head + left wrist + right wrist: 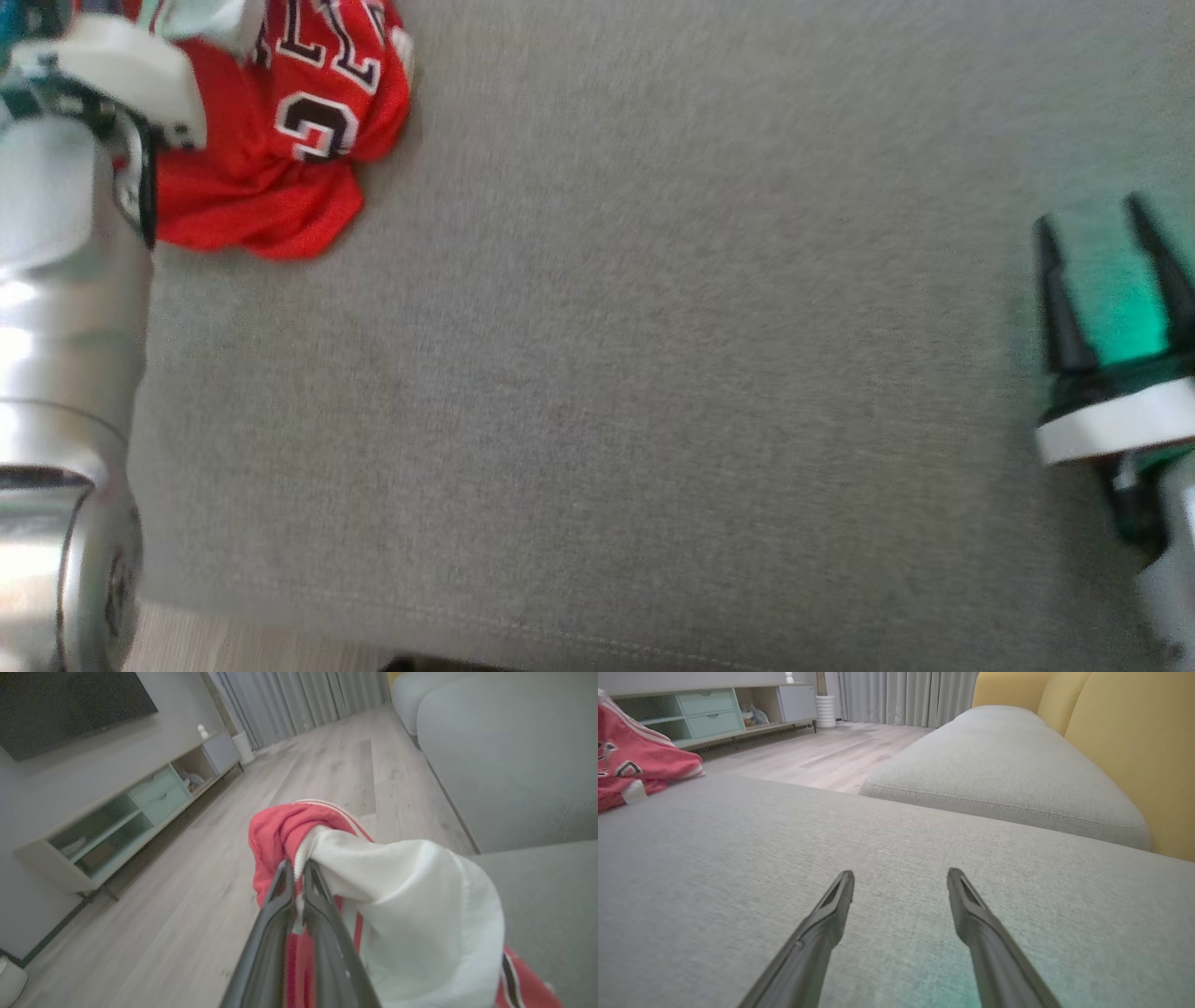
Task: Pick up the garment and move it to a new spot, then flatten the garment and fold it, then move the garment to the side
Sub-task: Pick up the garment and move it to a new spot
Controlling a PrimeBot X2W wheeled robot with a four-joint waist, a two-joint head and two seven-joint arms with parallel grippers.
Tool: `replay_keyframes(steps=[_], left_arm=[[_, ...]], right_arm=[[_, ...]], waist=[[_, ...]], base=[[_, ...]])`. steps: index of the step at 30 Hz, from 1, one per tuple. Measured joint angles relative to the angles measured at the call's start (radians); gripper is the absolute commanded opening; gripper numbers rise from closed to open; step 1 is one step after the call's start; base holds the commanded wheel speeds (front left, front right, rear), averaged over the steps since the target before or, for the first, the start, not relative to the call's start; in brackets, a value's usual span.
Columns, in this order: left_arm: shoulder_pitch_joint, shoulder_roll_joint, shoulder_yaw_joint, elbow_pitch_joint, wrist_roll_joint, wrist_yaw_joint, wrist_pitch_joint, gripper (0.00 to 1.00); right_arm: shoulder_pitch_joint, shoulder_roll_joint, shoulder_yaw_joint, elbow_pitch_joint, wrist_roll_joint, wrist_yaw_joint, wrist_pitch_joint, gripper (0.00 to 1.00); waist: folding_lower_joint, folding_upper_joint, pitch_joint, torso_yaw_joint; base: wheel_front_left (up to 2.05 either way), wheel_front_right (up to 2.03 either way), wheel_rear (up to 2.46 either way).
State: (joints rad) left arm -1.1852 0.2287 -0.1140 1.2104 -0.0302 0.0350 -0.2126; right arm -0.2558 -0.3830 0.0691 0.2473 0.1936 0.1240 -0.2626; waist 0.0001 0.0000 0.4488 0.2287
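Garment [280, 140]: red jersey with white trim and dark lettering, seen bunched at far-left corner of grey cushion [653, 373], beside wooden floor [327, 765].
Left pincer [299, 864]: seen clamped shut on garment's white ribbed edge; white fabric draped to one side of fingers.
Right pincer [1089, 213]: seen spread wide, nothing held, poised over grey cushion at right, well apart from garment.
Second cushion [1008, 765] and yellow backrest [1134, 742] seen beyond.

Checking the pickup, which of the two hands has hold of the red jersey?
The left hand: it is shut on the jersey, while the right hand is open and empty.
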Motion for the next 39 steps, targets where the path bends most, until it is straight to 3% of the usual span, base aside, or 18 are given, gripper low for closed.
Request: replay_keyframes(steps=[7, 11, 19, 26, 31, 32, 35, 39], left_arm=[[-0.058, 0.022, -0.087, -0.061, 0.065, -0.02, -0.019, 0.0], [-0.074, 0.026, -0.121, -0.099, 0.077, -0.057, -0.028, 0.0], [-0.148, -0.017, -0.178, -0.176, 0.092, -0.098, -0.026, 0.0], [-0.169, -0.068, -0.192, -0.188, 0.07, -0.124, -0.017, 0.0], [-0.061, -0.119, -0.224, -0.188, 0.044, -0.141, -0.026, 0.0], [0.02, -0.156, -0.262, -0.187, 0.038, -0.151, -0.028, 0.0], [0.165, -0.196, -0.316, -0.181, 0.033, -0.159, -0.031, 0.0], [0.387, -0.2, -0.367, -0.164, -0.004, -0.158, -0.037, 0.0]], right_arm=[[0.064, 0.12, 0.023, 0.035, 0.0, 0.0, 0.0, 1.0], [0.116, 0.185, 0.018, 0.042, 0.003, 0.0, 0.0, 1.0], [0.183, 0.257, 0.021, 0.021, 0.009, 0.0, 0.0, 1.0], [0.183, 0.276, 0.029, -0.007, 0.02, 0.0, 0.0, 1.0], [0.183, 0.277, 0.024, -0.014, 0.027, 0.0, 0.0, 1.0], [0.184, 0.279, 0.023, -0.021, 0.027, 0.0, 0.0, 1.0], [0.184, 0.284, 0.028, -0.021, 0.028, 0.0, 0.0, 1.0], [0.184, 0.299, 0.059, -0.011, 0.035, 0.0, 0.0, 1.0]], waist=[[-0.0002, 0.0, -0.177, -0.057], [-0.0003, 0.0001, -0.277, -0.118], [-0.0003, 0.0001, -0.409, -0.311], [-0.0003, 0.0001, -0.46, -0.475], [-0.0003, 0.0001, -0.468, -0.553], [-0.0003, 0.0001, -0.457, -0.564], [-0.0001, 0.0001, -0.431, -0.562], [-0.0001, 0.0001, -0.402, -0.545]], base=[[0.0, 0.0, 0.0], [0.0, 0.0, 0.0], [0.0, 0.0, 0.0], [0.0, 0.0, 0.0], [0.0, 0.0, 0.0], [0.0, 0.0, 0.0], [0.0, 0.0, 0.0], [0.0, 0.0, 0.0]])
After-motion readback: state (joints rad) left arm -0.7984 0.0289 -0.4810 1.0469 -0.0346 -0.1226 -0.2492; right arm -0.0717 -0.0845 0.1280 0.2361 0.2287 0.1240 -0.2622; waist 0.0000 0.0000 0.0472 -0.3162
